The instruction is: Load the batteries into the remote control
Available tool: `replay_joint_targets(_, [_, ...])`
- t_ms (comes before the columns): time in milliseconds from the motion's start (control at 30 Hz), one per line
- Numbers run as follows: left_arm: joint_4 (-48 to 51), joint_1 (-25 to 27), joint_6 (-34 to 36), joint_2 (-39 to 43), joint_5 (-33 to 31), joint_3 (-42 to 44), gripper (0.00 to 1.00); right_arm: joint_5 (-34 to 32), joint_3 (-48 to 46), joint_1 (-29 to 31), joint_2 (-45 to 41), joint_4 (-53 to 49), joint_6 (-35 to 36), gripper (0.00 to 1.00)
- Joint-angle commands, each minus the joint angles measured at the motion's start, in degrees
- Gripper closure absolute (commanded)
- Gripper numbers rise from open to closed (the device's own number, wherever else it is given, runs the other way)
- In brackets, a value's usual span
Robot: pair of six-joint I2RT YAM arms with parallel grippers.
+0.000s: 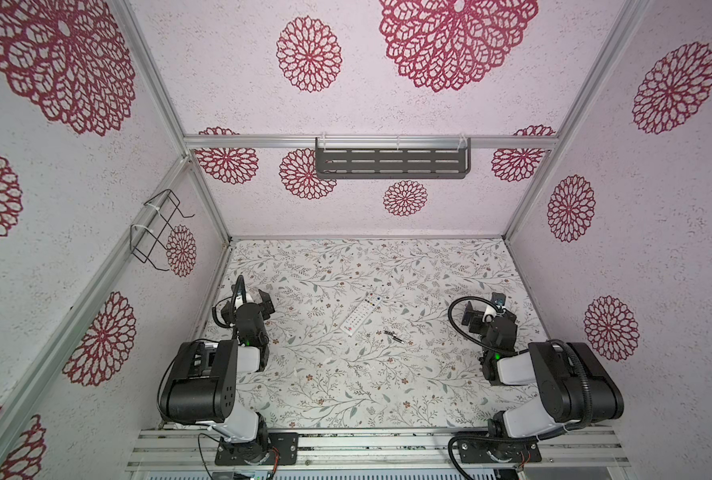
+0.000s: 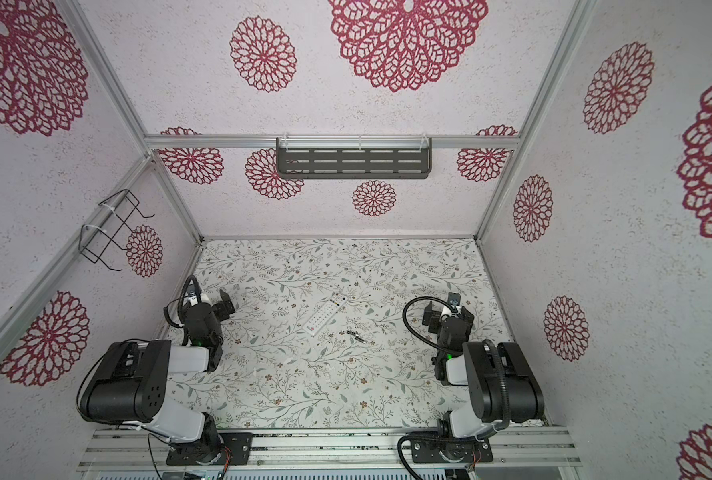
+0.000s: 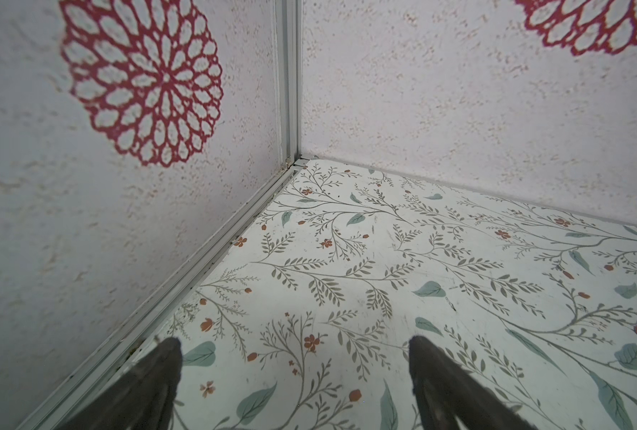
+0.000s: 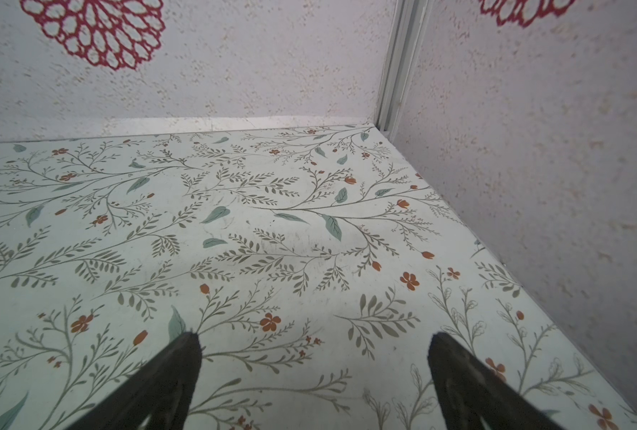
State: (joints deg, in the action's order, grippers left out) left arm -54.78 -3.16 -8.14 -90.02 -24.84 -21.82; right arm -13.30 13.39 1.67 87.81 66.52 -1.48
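The remote [image 1: 361, 313] lies mid-table [image 1: 346, 399], buttons up, its long axis running near-left to far-right, logo end nearest. The batteries [image 1: 393, 336] lie just right. Left gripper [image 3: 294, 346] and right gripper [image 4: 315, 340] both gape empty.

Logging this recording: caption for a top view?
Remote control lies buttons-up on the floral table, batteries close beside it; left arm and right arm flank them, touching neither.

Both top views look down from high overhead (sharing the whole scene); each wrist camera peers closely past the left claw [image 3: 294, 340] or the right claw [image 4: 315, 335] toward a corner.
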Motion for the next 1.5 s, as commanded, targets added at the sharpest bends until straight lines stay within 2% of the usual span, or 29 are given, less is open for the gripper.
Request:
replay_joint_targets(0, [-0.9,-0.3,0.6,-0.1,0.2,-0.7,0.03,-0.4,1.5,0.2,0.2,1.8,0.2,0.01])
replay_joint_targets(967, [0.1,-0.6,0.8,0.6,1.8,-1.0,0.03,-0.4,1.5,0.2,0.2,1.8,0.2,0.01])
replay_joint_targets(1067, [3.7,-0.1,1.4,2.8,1.8,-1.8,0.03,-0.3,1.5,0.2,0.2,1.7,0.1,0.01])
replay_joint_targets(1167, [13.0,0.9,1.8,5.6,-0.1,-5.7,0.03,0.0,1.8,0.0,0.3,1.4,-0.1,0.01])
replay_joint_targets(1233, [18.4,2.9,2.8,6.8,-3.7,-8.5,0.03,0.0,1.6,0.0,0.2,1.4,-0.1,0.01])
replay_joint_targets(1333, [21.4,6.2,4.5,7.8,-8.3,-10.0,0.02,0.5,1.6,0.0,0.1,1.5,0.3,0.01])
replay_joint_targets(1467, [27.2,9.7,2.9,10.5,-10.4,-12.1,0.03,1.4,2.3,0.2,-2.5,-2.0,0.9,0.01])
